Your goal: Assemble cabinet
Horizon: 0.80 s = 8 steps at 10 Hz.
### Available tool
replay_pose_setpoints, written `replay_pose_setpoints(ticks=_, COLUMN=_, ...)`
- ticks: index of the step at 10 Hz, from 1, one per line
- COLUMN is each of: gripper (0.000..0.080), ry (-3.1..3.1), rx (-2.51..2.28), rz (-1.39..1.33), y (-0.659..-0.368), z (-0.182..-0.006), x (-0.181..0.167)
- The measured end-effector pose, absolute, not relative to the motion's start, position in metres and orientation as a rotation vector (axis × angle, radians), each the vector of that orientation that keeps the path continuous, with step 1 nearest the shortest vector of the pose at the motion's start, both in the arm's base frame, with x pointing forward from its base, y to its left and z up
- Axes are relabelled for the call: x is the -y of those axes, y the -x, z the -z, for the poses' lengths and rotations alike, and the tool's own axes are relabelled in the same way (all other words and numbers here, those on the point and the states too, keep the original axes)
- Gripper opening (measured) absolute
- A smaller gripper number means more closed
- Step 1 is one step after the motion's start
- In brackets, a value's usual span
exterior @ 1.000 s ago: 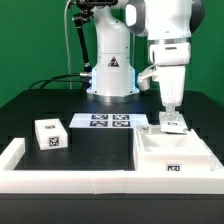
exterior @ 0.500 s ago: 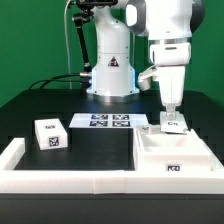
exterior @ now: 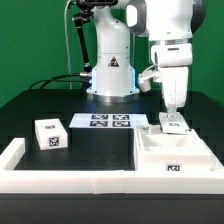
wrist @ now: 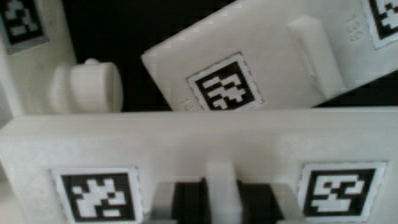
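The gripper (exterior: 173, 116) pinches a thin white ridge atop the cabinet (exterior: 170, 158).

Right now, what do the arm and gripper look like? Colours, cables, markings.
The arm is glossy white with dark grey joint sections. Its base column carries a black triangular sticker and a blue light. Black cables run beside it. The gripper is a white block with slim pale fingers.

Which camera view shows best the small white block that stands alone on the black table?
The exterior view. It shows the whole small white block, with a tag on its front, standing apart from the cabinet body. The wrist view shows only close white tagged parts; I cannot find this block there.
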State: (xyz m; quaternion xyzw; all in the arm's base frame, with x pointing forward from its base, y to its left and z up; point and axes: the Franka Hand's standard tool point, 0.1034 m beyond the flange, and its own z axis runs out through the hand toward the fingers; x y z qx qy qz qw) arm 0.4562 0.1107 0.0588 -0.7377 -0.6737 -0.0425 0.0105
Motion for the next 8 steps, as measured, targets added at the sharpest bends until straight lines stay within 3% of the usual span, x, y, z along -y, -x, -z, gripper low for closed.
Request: replay_pose_setpoints(ticks=8, gripper=0.0069, ry=2.318, rx=2.083, rz=0.123, y=-0.4604, z=-0.0604, x=-0.1091)
